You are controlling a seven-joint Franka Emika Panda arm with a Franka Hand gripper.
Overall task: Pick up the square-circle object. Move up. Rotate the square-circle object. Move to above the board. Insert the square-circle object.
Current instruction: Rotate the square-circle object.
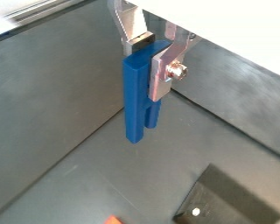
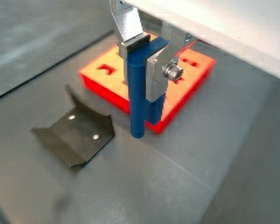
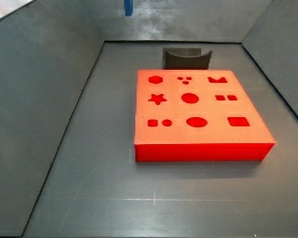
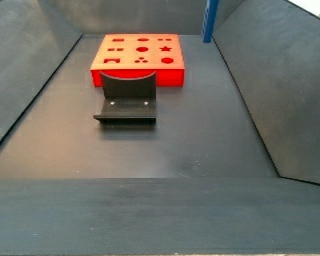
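Dark grey metal floor with sloped grey walls all round, so the whole thing sits in a sort of bin. Starting at the jaws: the gripper (image 2: 152,54) is closed on the top end of the square-circle object (image 2: 142,87), a slim blue plastic peg, with both silver finger plates (image 1: 167,63) pressed flat against its sides. The peg hangs straight down, well clear of the floor; in both side views only its lower tip pokes in at the 12 o'clock edge (image 3: 127,7) (image 4: 211,22).

Further out, the board (image 3: 196,107), a big flat red-orange square block with darker red shape cutouts, lies on the floor below and off to one side of the peg. Just beside the board stands the dark L-shaped fixture (image 4: 127,101).

My guess on handling: light, stiff, smooth plastic, so it could twist in the pads. Holding the flat faces near 1 end, like now, looks right for insertion.
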